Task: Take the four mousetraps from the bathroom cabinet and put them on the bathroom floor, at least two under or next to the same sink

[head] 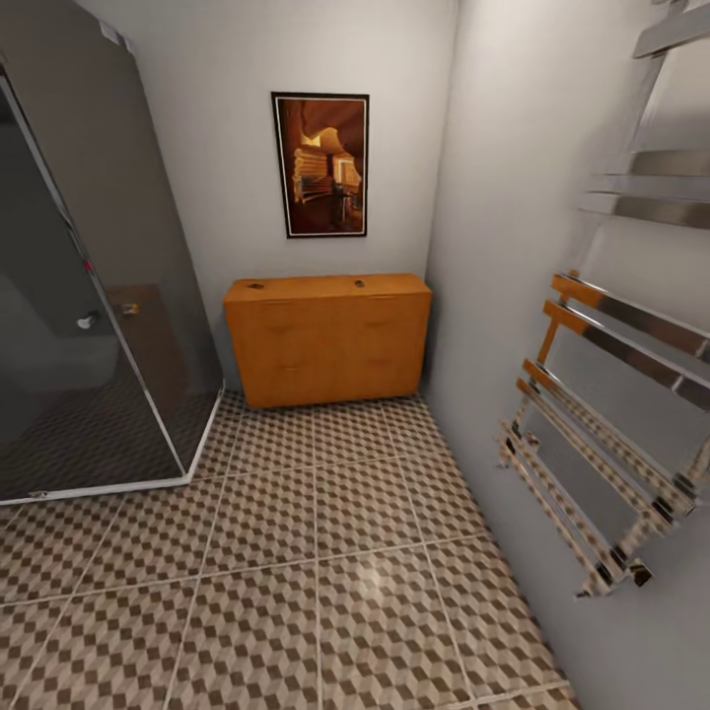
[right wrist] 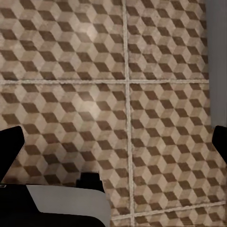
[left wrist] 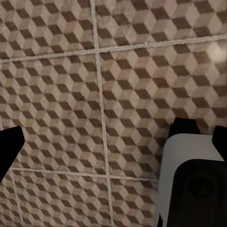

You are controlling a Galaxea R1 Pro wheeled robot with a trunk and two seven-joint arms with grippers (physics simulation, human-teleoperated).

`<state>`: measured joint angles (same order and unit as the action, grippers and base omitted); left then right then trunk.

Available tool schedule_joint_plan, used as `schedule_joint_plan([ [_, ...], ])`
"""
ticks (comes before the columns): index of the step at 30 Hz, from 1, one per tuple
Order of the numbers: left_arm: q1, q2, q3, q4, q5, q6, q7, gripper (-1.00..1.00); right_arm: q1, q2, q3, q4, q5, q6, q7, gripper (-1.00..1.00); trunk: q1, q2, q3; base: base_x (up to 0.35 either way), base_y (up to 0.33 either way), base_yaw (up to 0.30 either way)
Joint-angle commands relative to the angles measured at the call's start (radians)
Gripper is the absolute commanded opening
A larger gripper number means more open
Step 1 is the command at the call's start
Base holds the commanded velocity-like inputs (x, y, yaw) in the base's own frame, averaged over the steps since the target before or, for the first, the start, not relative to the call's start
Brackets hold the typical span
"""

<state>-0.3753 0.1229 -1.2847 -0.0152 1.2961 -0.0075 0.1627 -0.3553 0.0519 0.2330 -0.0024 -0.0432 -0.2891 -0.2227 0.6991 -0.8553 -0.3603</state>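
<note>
Head view first: the cabinet (head: pixel 326 338), an orange-brown wooden chest with a smooth flat top and plain drawer fronts, stands against the far wall in the corner, under a framed picture (head: pixel 320 165). Two small dark marks lie on its top, one toward each end; they are too small to tell what they are. The bathroom floor (head: pixel 296 582), large square tiles printed with a brown, beige and cream cube pattern and pale grout lines, runs from the cabinet's foot to the near edge. A dark glass shower enclosure (head: pixel 89 296) stands to the left of the cabinet, and a chrome towel rail (head: pixel 611 394) hangs on the right wall.

Left wrist view: the left hand (left wrist: pixel 113 146) hangs over the patterned tiles. Its dark fingertips (left wrist: pixel 9 146) show at opposite edges, spread wide apart, with nothing between them but floor. A white and black part of the robot shows nearby.

Right wrist view: the right hand (right wrist: pixel 113 144) likewise hangs over the tiles, its fingertips (right wrist: pixel 12 146) far apart and holding nothing.
</note>
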Motion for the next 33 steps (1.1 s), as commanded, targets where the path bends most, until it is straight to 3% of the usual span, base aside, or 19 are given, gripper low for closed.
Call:
schedule_joint_plan([
  [1,0.0,0.001,-0.008,-0.002,0.008,-0.001,0.005,1.0,-0.001,0.0,0.008,0.001,-0.004,-0.002,-0.004,1.0,0.001,-0.001,-0.001,0.323,-0.085,0.264],
  [13,0.0,0.001,-0.008,-0.002,0.008,-0.001,0.005,1.0,-0.001,0.0,0.008,0.001,-0.004,-0.002,-0.004,1.0,0.001,-0.001,-0.001,0.323,-0.08,0.191],
  [33,0.0,0.001,-0.008,-0.002,0.008,-0.001,0.005,1.0,-0.001,-0.001,0.008,-0.001,-0.011,-0.002,-0.004,1.0,0.001,-0.001,-0.001,0.328,-0.007,0.012],
])
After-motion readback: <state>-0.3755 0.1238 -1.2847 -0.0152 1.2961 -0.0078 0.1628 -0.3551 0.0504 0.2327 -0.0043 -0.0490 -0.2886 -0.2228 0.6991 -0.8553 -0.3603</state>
